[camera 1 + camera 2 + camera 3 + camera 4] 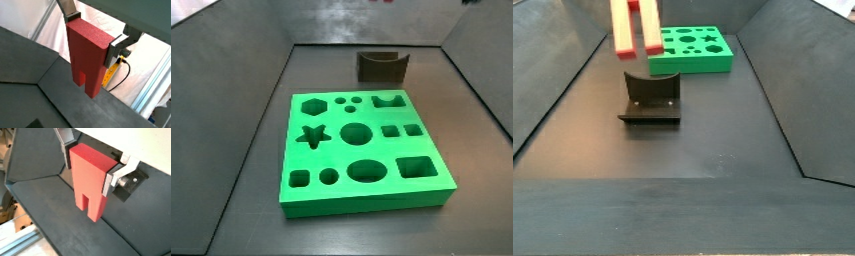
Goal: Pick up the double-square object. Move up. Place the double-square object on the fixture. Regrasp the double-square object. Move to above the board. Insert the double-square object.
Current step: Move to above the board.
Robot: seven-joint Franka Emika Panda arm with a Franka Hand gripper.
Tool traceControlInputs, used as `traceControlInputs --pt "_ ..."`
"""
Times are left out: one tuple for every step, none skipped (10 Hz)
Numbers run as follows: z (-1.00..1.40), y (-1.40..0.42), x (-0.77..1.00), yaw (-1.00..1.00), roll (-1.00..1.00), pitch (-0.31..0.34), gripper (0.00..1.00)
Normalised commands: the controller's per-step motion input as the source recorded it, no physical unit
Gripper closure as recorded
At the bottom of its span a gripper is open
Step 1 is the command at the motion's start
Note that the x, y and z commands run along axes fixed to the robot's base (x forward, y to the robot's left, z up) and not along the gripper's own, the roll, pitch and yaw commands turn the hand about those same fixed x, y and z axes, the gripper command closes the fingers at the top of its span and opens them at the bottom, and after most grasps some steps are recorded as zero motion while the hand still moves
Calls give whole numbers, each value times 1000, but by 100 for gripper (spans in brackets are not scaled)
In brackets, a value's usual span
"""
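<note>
End effector clamps the block by its solid end, prongs down, high above the fixture near the board. Misalignment with the notch could tip it.

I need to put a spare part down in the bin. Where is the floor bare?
Bare floor lies between the fixture and the near wall, and along both sides of the board. The gap between fixture and board is tight, and the gripper hangs above the fixture holding the double-square object.
</note>
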Motion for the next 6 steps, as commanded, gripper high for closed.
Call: traceControlInputs --pt "382 5 27 103 -34 2 100" --pt "213 -5 22 80 -33 8 100" --pt "222 -1000 -527 -49 -1000 -112 100" --pt "212 -1000 -530 -57 -1000 -119 100" --pt "227 -1000 -560 -64 -1000 -133 100" --pt "211 -1000 -573 -73 -1000 -140 100"
